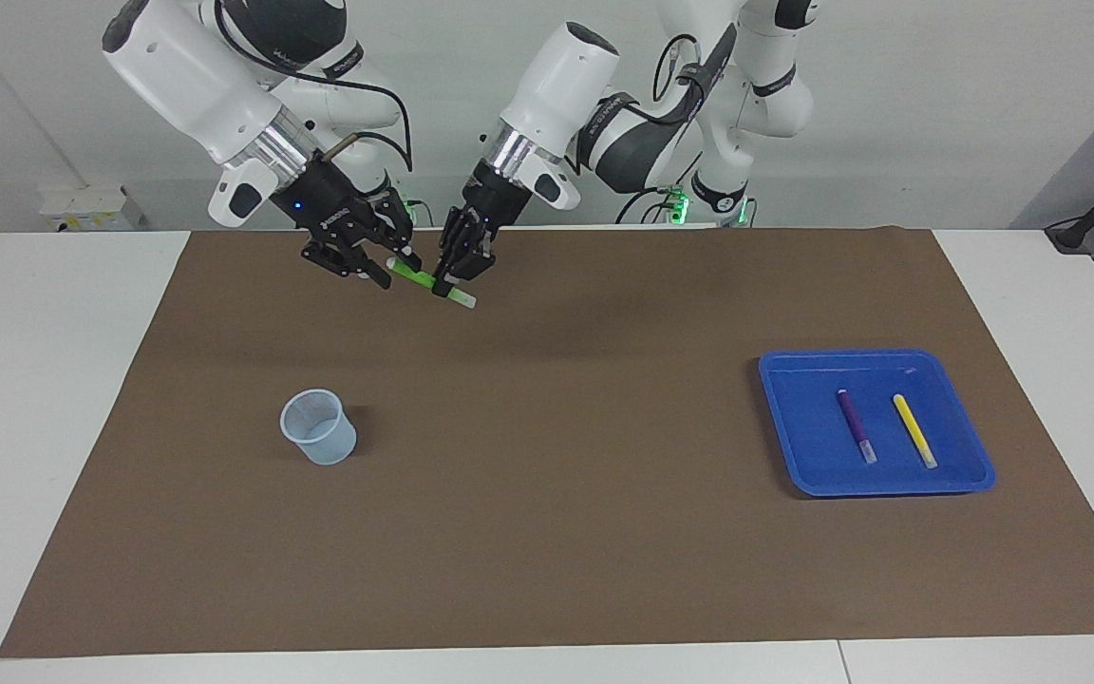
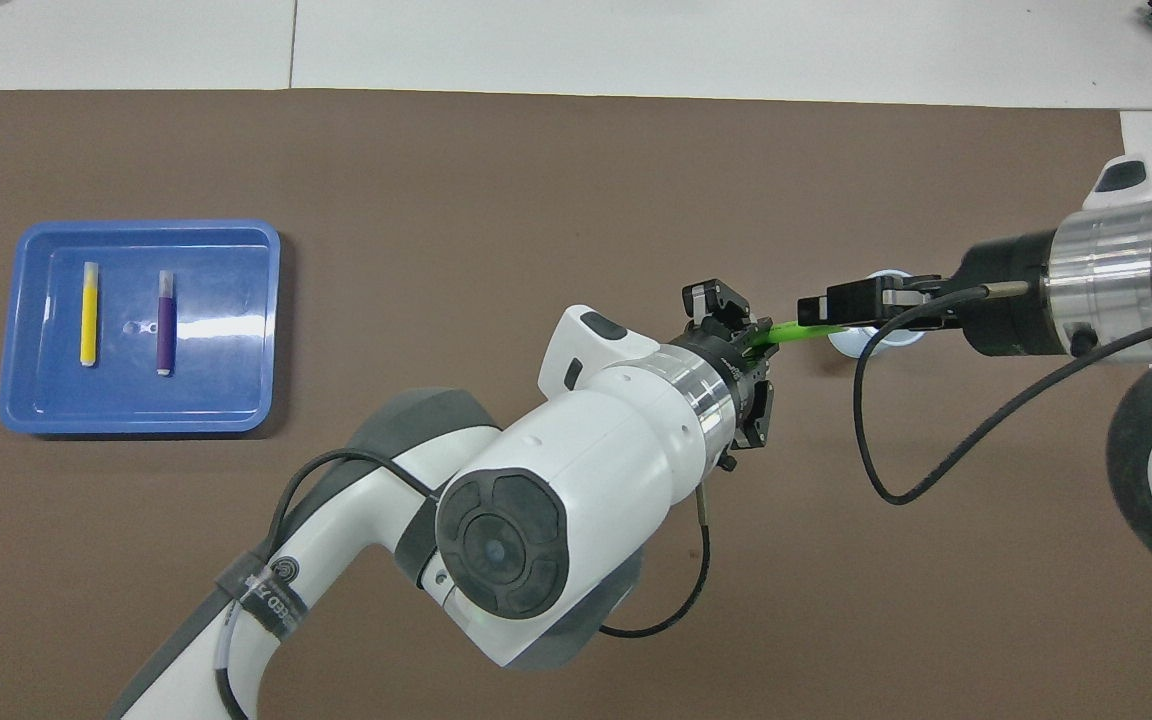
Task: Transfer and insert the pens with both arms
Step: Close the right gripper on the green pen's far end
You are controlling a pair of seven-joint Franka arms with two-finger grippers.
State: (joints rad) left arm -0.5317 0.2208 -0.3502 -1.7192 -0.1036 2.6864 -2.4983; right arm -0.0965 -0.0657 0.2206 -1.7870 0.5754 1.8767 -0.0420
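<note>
The green pen (image 1: pixel 424 281) hung in the air mid-handover, clamped in the left gripper (image 1: pixel 452 276), with the right gripper (image 1: pixel 386 264) around its other end; whether those fingers had shut, I could not tell. Purple pen (image 1: pixel 855 424) and yellow pen (image 1: pixel 914 429) waited in the blue tray (image 1: pixel 794 446); the cup (image 1: pixel 318 427) looked empty, mostly hidden overhead.

White wall (image 1: pixel 936 114), white table (image 1: pixel 53 380).
</note>
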